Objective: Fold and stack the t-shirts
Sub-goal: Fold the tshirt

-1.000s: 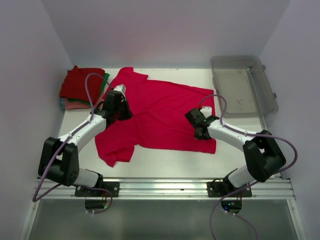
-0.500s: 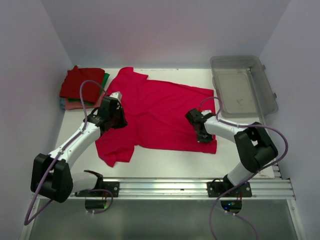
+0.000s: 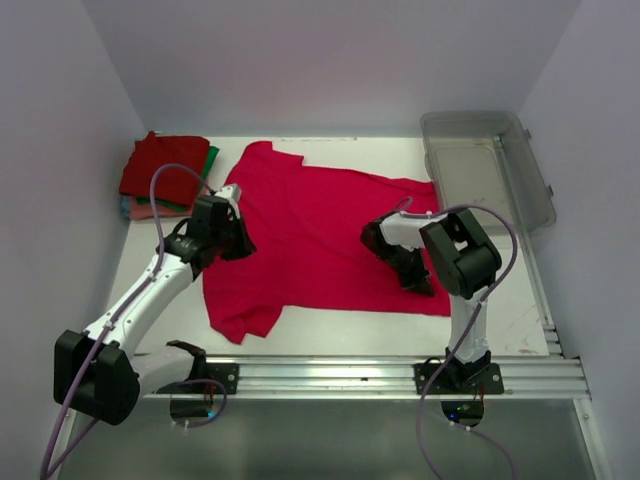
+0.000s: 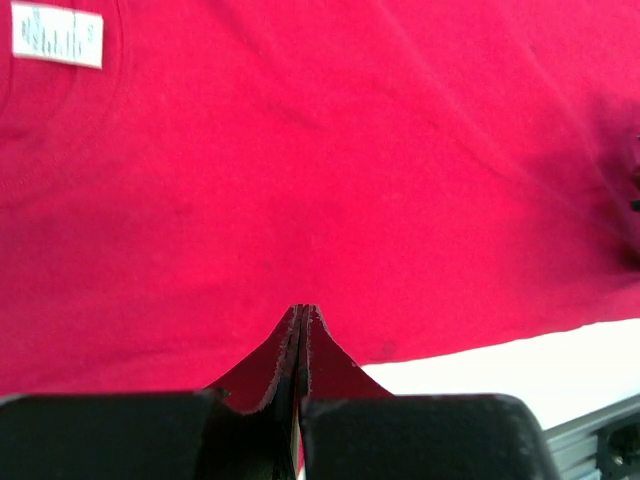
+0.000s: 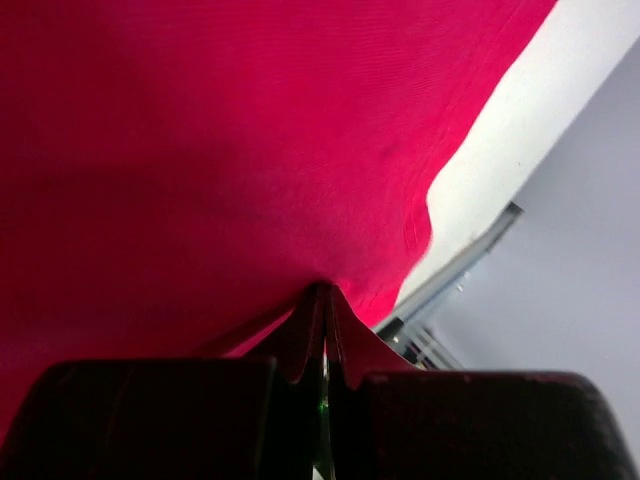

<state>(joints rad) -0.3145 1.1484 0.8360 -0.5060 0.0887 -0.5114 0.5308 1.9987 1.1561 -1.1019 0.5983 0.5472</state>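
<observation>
A bright crimson-pink t-shirt (image 3: 320, 230) lies spread flat and smooth on the white surface (image 3: 340, 325), beneath the two claws. Its long axis runs left to right: collar end at the left claw (image 4: 302, 318), hem just beyond the right claw (image 5: 322, 298). Each claw is closed tight, the left one empty above the cloth, the right one pressing on it with its tips. The white neck label (image 4: 57, 35) sits ahead and left of the left claw. Folded t-shirts (image 3: 165, 175) are stacked further left of that claw

White tabletop (image 3: 345, 333) carries 1 spread crimson tee (image 3: 320, 230), a folded stack (image 3: 165, 175) far left, a bin (image 3: 480, 185) far right.
</observation>
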